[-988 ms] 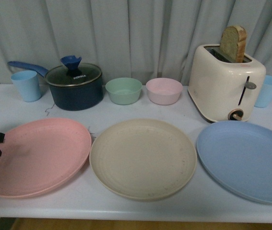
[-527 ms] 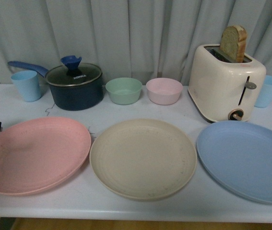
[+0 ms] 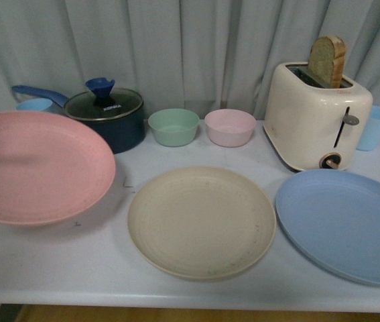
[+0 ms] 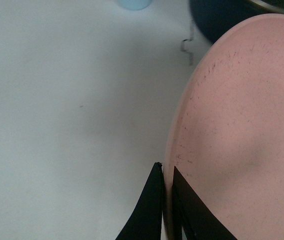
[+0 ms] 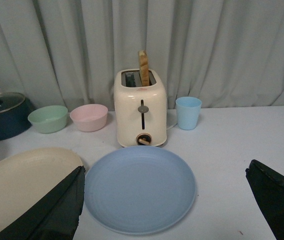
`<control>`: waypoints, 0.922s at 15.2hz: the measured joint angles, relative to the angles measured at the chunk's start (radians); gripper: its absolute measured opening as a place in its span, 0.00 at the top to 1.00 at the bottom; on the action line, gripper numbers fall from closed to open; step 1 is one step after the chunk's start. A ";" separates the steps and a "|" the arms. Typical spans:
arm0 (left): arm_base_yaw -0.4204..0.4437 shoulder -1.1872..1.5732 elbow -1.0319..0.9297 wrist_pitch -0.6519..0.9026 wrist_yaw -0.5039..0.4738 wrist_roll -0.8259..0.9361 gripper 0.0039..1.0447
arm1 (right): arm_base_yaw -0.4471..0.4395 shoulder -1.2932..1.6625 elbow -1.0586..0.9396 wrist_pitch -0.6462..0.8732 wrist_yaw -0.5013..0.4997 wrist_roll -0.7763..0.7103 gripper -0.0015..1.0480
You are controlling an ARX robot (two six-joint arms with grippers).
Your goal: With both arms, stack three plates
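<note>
The pink plate (image 3: 39,168) is held off the tabletop (image 3: 76,268), rim pinched by the left end effector (image 4: 167,210); 0 plates are stacked. The beige plate (image 3: 201,221) and blue plate (image 3: 344,225) are seen flat, apart; the right end effector (image 5: 164,172) is spread, empty.

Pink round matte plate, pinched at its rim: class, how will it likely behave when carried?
Probably stiff: the pink round matte plate, held by one rim in the left gripper, shows no sag. Likely light, since an edge pinch holds it. That narrow grip might let it tilt.
</note>
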 joint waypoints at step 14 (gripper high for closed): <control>-0.487 0.159 0.046 -0.008 -0.049 -0.333 0.98 | 0.000 0.000 0.000 0.000 0.000 0.000 0.06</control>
